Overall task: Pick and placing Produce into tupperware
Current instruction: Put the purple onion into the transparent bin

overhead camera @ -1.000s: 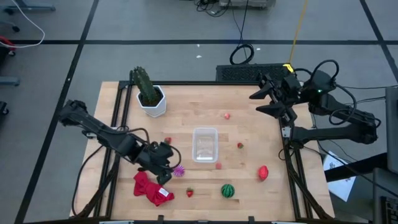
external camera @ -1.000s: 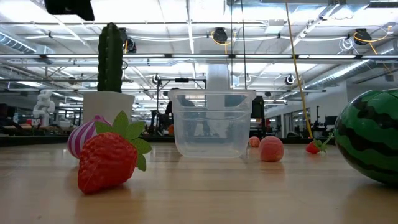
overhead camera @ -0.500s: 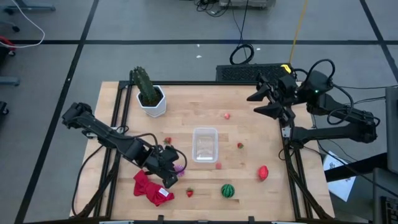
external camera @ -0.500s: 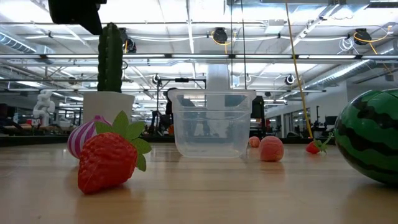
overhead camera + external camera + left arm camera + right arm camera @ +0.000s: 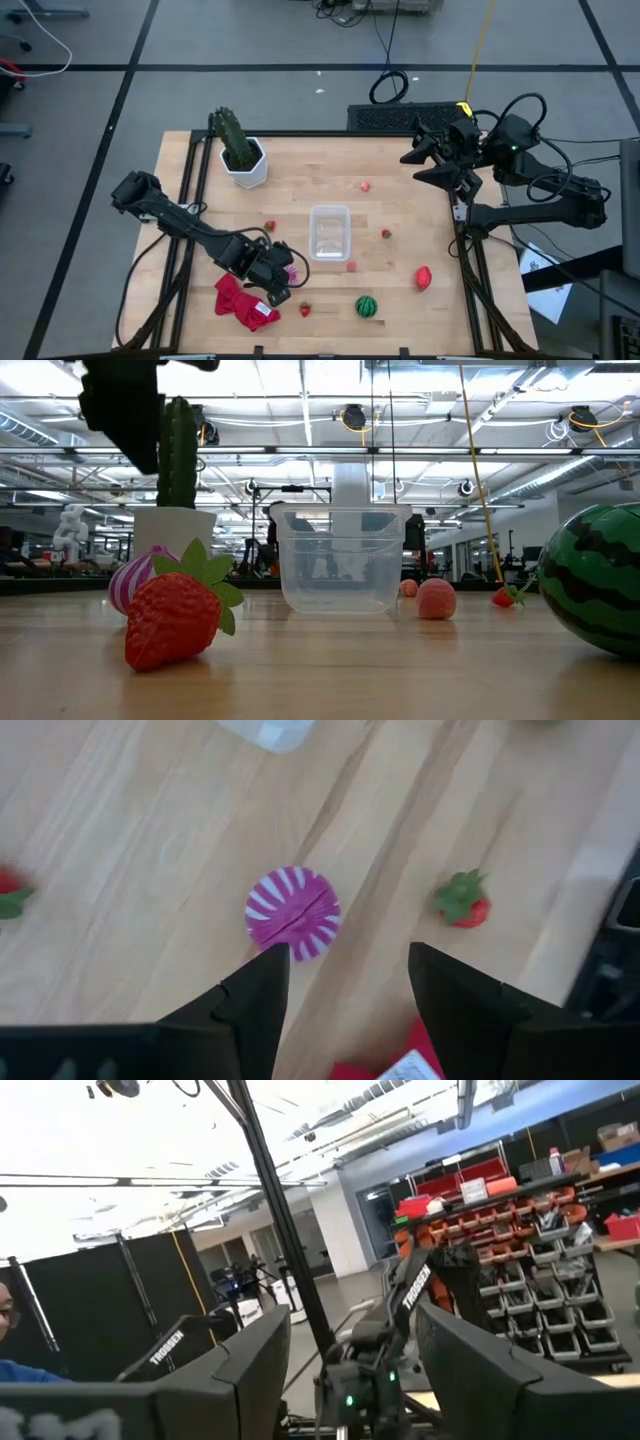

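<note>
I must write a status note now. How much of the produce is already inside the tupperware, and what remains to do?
Done: nothing yet; the tupperware looks empty. In hand: the left gripper, open and empty, hovers over the purple striped ball. The right gripper waits, open, at the table's far right edge. Left: the ball, the strawberry, the watermelon ball and the small red pieces all lie on the table.

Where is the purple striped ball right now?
In the high view, the purple striped ball lies on the table's front-left part, beside the red cloth, directly under the open left gripper.
</note>
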